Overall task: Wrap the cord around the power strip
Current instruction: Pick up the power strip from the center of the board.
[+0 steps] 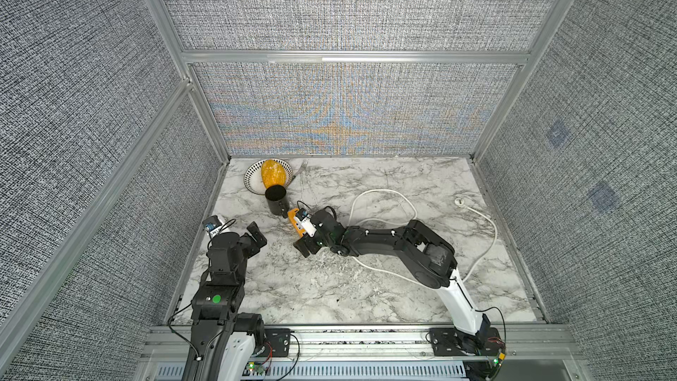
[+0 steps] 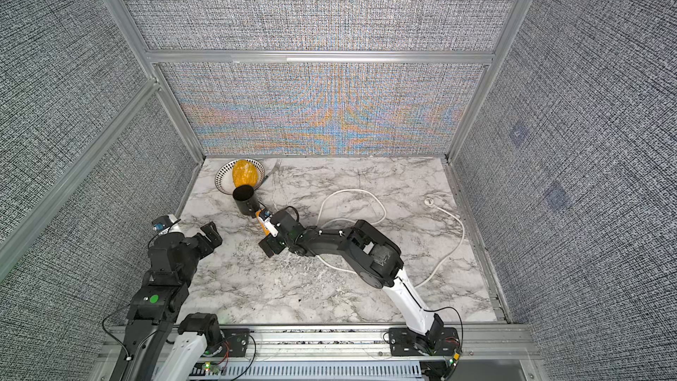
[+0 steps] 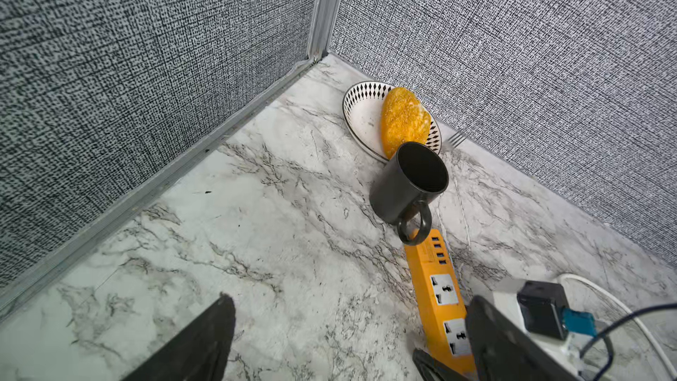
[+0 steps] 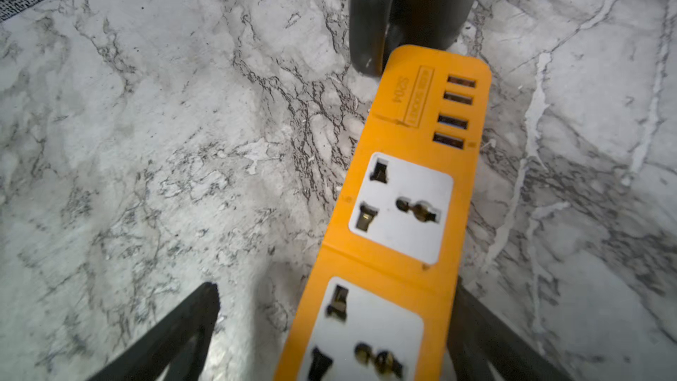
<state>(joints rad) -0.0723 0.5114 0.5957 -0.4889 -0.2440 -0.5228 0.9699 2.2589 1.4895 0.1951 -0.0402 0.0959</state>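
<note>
Patterned bowl at the far left corner holds an orange-yellow speckled fruit; fork lies just beside the bowl. Black mug stands upright and empty in front of the bowl, its handle at the USB end of the power strip; contact there can't be told. Strip lies flat, sockets up. Right gripper sits low over its socket end, fingers spread: one hard against the strip's long edge, the other clear of it on bare table. Left gripper is near, fingers apart, holding nothing. The cord loops loose over the table's right half, none of it round the strip; plug rests near the right wall. Grey-veined marble table; grey woven wall panels in aluminium framing.
</note>
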